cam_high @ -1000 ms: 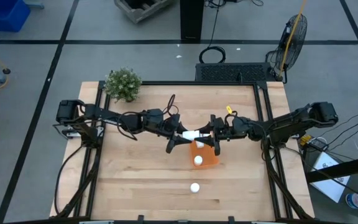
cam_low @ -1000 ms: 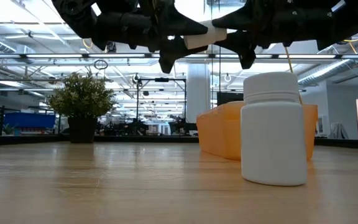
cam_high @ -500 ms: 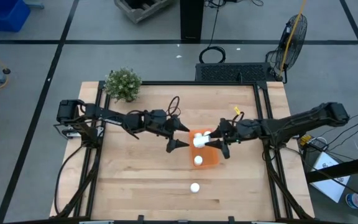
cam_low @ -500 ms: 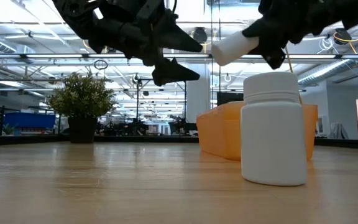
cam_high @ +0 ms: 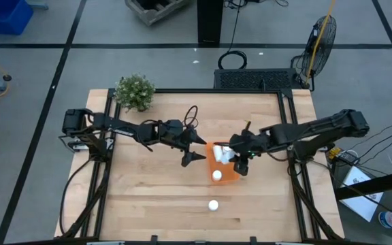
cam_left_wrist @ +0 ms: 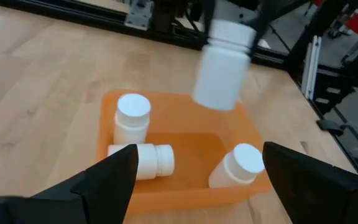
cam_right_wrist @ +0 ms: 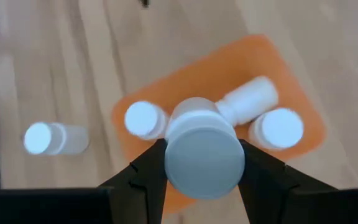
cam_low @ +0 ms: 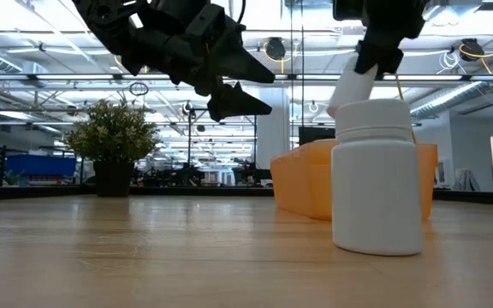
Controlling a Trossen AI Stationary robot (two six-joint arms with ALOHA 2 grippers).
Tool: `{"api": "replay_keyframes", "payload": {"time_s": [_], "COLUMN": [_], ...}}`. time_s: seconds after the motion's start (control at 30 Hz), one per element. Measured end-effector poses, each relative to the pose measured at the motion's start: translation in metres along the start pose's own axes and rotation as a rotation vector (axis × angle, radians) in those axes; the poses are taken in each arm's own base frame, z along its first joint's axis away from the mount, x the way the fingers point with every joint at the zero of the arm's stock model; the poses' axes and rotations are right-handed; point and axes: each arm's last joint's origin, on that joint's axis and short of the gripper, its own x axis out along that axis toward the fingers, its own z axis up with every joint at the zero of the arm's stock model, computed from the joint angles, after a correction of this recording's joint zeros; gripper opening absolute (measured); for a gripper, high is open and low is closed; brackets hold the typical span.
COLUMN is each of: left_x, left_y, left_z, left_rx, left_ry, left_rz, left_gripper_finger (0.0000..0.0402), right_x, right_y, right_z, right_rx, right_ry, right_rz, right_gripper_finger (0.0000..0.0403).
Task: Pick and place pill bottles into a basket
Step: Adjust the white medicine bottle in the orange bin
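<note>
Orange basket (cam_high: pixel 227 173) at frame centre holds three pill bottles (cam_left_wrist: pixel 133 116); the right gripper (cam_right_wrist: pixel 202 163) clamps a fourth bottle (cam_left_wrist: pixel 222 65) above it, while the left gripper (cam_high: pixel 194 147) gapes empty just left.

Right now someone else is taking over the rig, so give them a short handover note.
Right hand: shut on a pill bottle, hanging above the basket.
Left hand: open and empty, just beside the basket.
Done: three bottles in the basket, two upright and one lying down.
Left: lower and release the held bottle, then fetch the last bottle standing on the table near the front edge.
</note>
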Motion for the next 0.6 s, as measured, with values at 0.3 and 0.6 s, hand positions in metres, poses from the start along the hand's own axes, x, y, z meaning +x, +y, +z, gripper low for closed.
{"api": "replay_keyframes", "payload": {"time_s": [0.3,0.6], "left_x": [-0.002,-0.003], "left_y": [0.009,0.011], "left_z": [-0.001,0.000], "left_rx": [-0.018,-0.013], "left_ry": [0.017,0.016], "left_rz": [0.028,0.031], "left_gripper_finger": [0.0351,0.0354], "right_x": [0.038,0.073], "right_y": [0.010,0.007], "right_z": [0.005,-0.004], "right_rx": [-0.002,-0.012], "right_ry": [0.232,0.294], "right_rz": [-0.063,-0.125], "right_gripper_finger": [0.0146,0.0146]}}
